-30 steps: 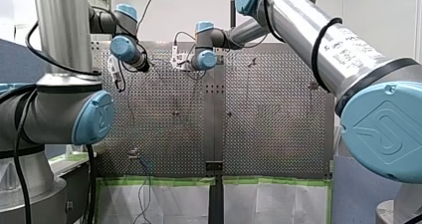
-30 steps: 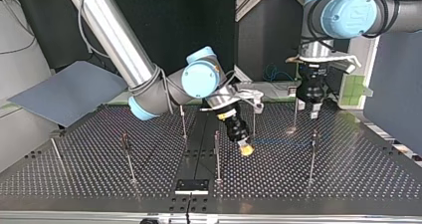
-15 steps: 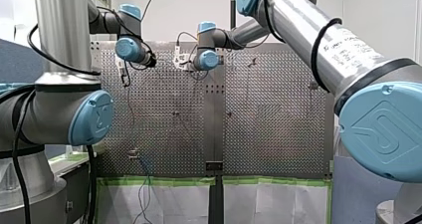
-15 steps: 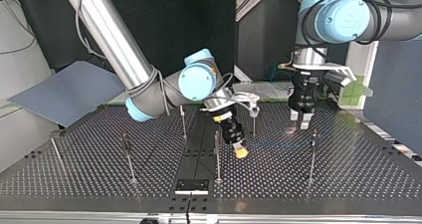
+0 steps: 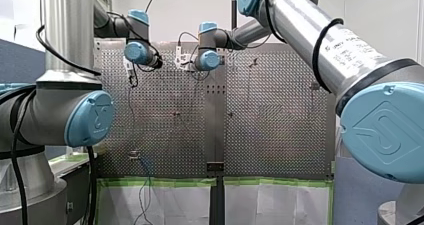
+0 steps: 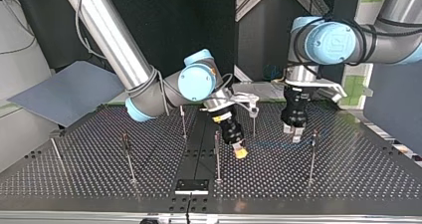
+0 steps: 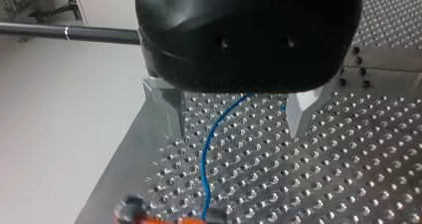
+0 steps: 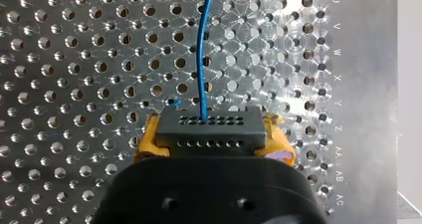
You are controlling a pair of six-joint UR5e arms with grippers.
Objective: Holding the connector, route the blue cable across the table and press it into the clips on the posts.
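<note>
In the right wrist view my right gripper (image 8: 211, 138) is shut, its yellow pads (image 8: 147, 140) clamping a dark grey connector (image 8: 209, 120). The blue cable (image 8: 201, 50) leaves the connector and runs ahead over the perforated table. In the top view my right gripper (image 6: 240, 153) hangs low near the middle, between thin posts (image 6: 217, 157). My left gripper (image 6: 293, 133) stands just to its right in that view. Its metal fingers (image 7: 169, 117) are open in the left wrist view, straddling the blue cable (image 7: 206, 154) a little above the table.
Several thin posts with clips stand on the table, among them one (image 6: 312, 157) right of my left gripper and others (image 6: 128, 159) at the top view's left. A black plate (image 6: 191, 185) lies at the near edge. Blue cable (image 5: 145, 167) hangs off the table's edge in the front view.
My left arm has swung toward the top view's left and now sits closer to my right gripper, still open. My right gripper has shifted slightly, keeping hold of the connector.
</note>
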